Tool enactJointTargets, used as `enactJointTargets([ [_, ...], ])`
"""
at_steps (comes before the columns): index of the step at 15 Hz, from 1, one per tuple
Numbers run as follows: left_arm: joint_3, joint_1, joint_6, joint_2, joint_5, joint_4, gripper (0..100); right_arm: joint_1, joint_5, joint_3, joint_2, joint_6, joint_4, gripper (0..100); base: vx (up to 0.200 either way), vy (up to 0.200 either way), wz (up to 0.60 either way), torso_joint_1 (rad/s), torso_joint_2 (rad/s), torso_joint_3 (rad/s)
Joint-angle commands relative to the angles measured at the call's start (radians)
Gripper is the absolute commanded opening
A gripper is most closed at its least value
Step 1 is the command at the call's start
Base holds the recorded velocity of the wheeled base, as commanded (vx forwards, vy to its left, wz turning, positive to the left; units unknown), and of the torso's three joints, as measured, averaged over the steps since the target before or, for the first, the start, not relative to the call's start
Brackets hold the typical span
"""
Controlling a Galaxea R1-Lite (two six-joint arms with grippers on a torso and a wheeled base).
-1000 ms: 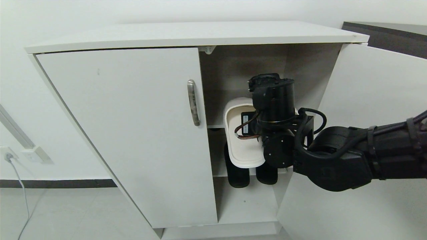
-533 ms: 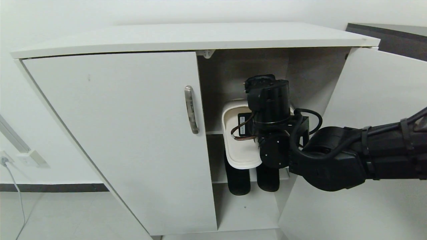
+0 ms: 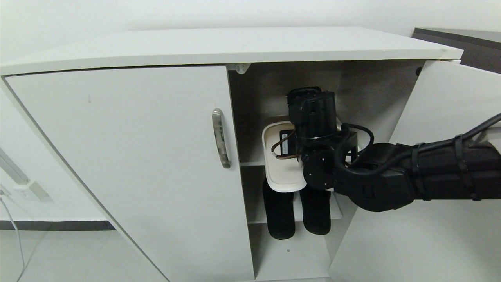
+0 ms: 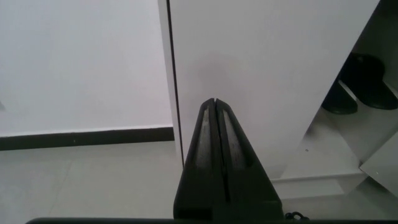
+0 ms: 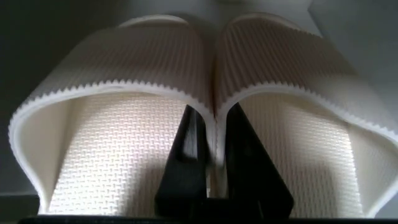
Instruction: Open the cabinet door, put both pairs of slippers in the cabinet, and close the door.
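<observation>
Right jaws pinch the white slippers (image 3: 282, 172) at the cabinet's (image 3: 235, 43) upper shelf (image 3: 252, 163), left jaws closed empty; released too near its edge, they could tip out.

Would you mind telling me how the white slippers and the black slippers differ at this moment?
The white slippers are pinched together by the right pincer; the black slippers lie free. The white slippers are at the level of the upper shelf, the black slippers on the lower shelf beneath. Both pairs are one above the other inside the open half of the cabinet.
</observation>
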Motion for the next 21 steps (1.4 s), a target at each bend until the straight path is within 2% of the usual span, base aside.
enactJointTargets([
  [1, 0.0, 0.0, -0.001, 0.001, 0.0, 0.0, 0, -0.026, 0.026, -0.089, 0.041, 0.007, 0.071, 0, 0.0, 0.0, 0.0, 0.0, 0.0, 0.0],
  [7, 0.0, 0.0, -0.001, 0.001, 0.001, 0.0, 0, -0.087, 0.063, -0.315, 0.158, 0.009, 0.141, 0, 0.0, 0.0, 0.0, 0.0, 0.0, 0.0],
  [11, 0.0, 0.0, -0.001, 0.001, 0.001, 0.0, 0, -0.1, 0.08, -0.395, 0.192, 0.011, 0.16, 0, 0.0, 0.0, 0.0, 0.0, 0.0, 0.0],
  [14, 0.0, 0.0, -0.003, 0.001, 0.003, 0.0, 0, -0.112, 0.103, -0.465, 0.208, 0.07, 0.281, 0, 0.0, 0.0, 0.0, 0.0, 0.0, 0.0],
  [16, 0.0, 0.0, -0.003, 0.001, 0.003, 0.0, 0, -0.113, 0.129, -0.49, 0.212, 0.106, 0.341, 0, 0.0, 0.0, 0.0, 0.0, 0.0, 0.0],
  [21, 0.0, 0.0, -0.003, 0.001, 0.003, 0.0, 0, -0.113, 0.131, -0.491, 0.218, 0.096, 0.342, 0, 0.0, 0.0, 0.0, 0.0, 0.0, 0.0],
])
